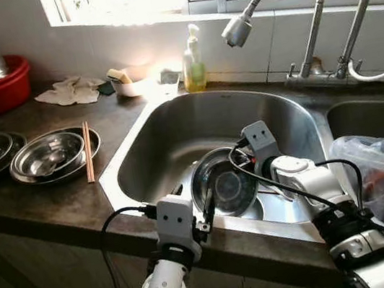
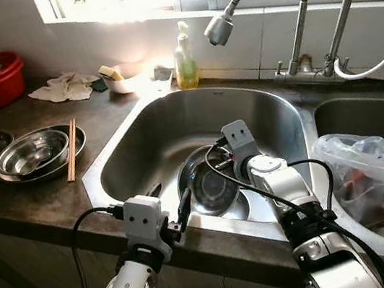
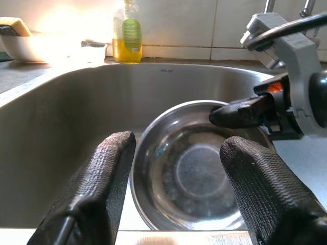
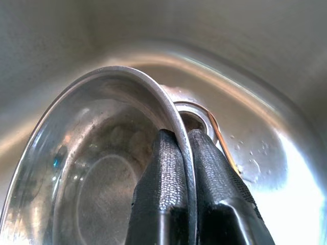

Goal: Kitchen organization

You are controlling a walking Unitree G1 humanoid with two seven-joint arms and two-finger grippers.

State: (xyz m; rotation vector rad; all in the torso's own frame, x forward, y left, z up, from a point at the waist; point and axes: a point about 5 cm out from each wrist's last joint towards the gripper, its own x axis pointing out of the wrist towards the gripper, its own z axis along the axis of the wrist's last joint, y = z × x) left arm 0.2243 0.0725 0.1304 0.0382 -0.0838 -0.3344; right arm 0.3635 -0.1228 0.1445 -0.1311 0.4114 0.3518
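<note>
**Down in the sink: one bowl gripped, sorting far from finished**

Down in the sink (image 1: pixel 296 109), your right end effector (image 4: pixel 176 168) pinches the rim of the steel bowl (image 1: pixel 224 183), tilting it on edge near the drain. Your left end effector (image 3: pixel 176 189) hovers spread wide at the front rim, holding nothing. Stacked bowls (image 1: pixel 51 155) and chopsticks (image 1: pixel 88 151) already sit on the surface (image 1: pixel 34 205); by my judgement, this bowl has yet to join them.
</note>
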